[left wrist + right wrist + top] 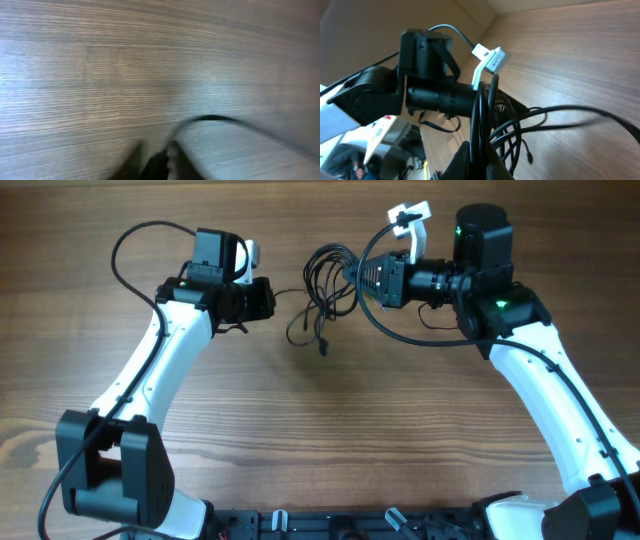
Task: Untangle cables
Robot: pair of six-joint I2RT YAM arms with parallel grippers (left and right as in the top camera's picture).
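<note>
Brown wooden table (320, 430) with a fine grain is seen in every view. A knot of thin black bendy cables (325, 285) is found near the far edge of the table, about halfway between its left and right edges. The right gripper (368, 280) is closed on some loops of the cables; in the right wrist view black cords are pinched between its jaws. One thin strand (288, 292) is stretched from the knot to just beside the left gripper (268, 298). Whether the left gripper is open or closed cannot be told, because the left wrist view is blurred.

The step in hand seems to be the passing of the knot from the right gripper to the left. It would be done best if the knot were held firm on the right until the left gripper had closed on it. A hard tug could make the knot tighter. The small plug end (322, 348) should be watched, so that it is not caught in a loop.
</note>
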